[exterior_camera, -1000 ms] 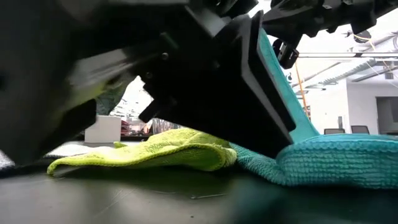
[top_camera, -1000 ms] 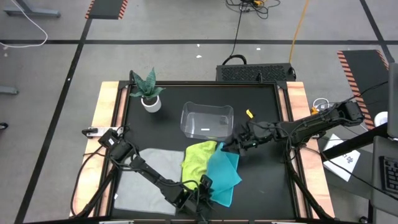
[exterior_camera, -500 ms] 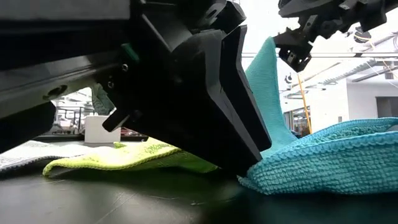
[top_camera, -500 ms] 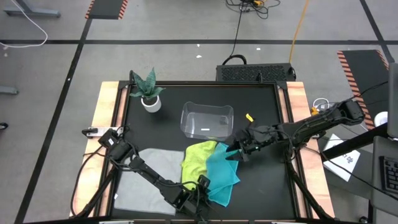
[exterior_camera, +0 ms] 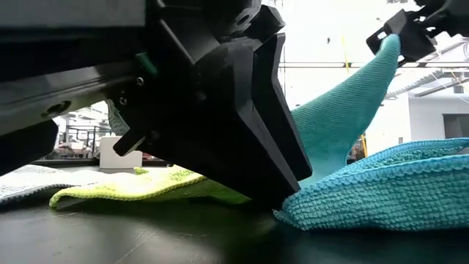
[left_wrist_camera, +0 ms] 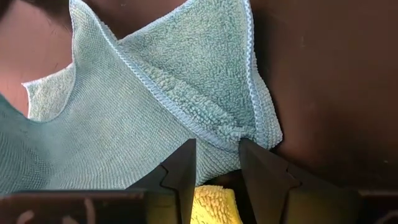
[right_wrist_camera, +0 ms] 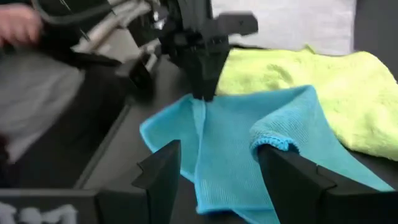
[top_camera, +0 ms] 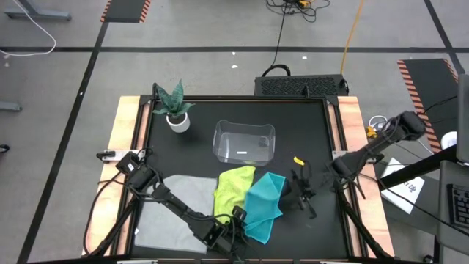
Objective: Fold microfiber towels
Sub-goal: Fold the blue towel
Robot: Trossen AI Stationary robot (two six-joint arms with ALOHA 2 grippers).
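Presently the teal towel [top_camera: 263, 207] lies crumpled on the black table [top_camera: 198, 121], between the two grippers and touching the yellow-green towel [top_camera: 233, 189] beside it. From the left wrist view, the left gripper [left_wrist_camera: 216, 163] stands at the teal cloth's folded corner, jaws partly parted with a bunched hem just ahead of them; I cannot tell whether cloth is actually pinched. The right gripper [right_wrist_camera: 219, 163] has its jaws spread and grasps nothing in its own view, the teal cloth lying just ahead of it with one corner flopped over; at table height, though, a teal corner rises to a dark gripper overhead. The grey towel [top_camera: 170, 214] lies flat beneath the left arm.

Judgement on handling: light, limp pile fabric, no stiffness, holds no crease unaided, drapes from any lifted point. Best taken at stitched corners or hem, one per gripper, and drawn taut before folding
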